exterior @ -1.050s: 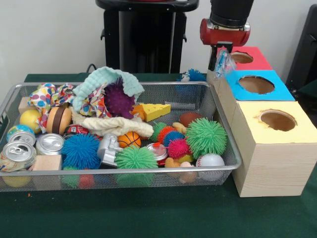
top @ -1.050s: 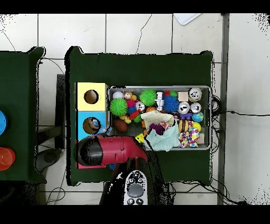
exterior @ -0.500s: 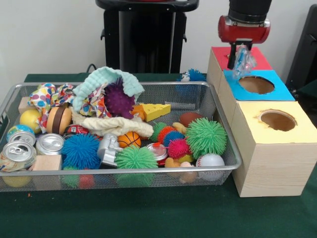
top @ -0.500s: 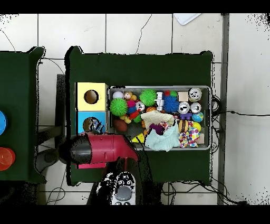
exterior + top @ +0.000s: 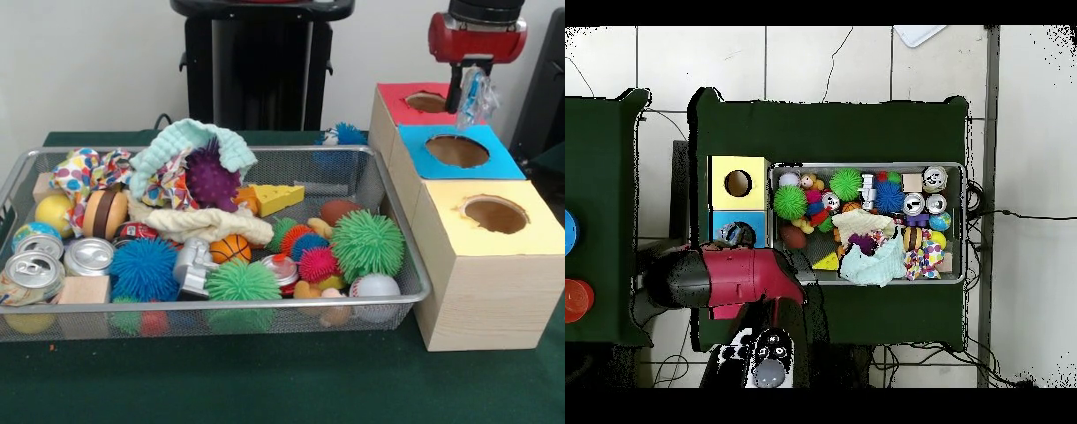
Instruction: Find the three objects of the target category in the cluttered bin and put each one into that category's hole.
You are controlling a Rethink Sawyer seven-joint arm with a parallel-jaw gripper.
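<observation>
Claw [image 5: 469, 88] is clenched on a crinkly clear wrapper [image 5: 478, 99], held above the blue box at the surface's right edge; no writing readable.

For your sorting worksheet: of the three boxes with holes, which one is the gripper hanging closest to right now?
The blue box, in the middle: the gripper holds a crinkly wrapper above its far edge, between the red box and it, far from the yellow box.
</observation>
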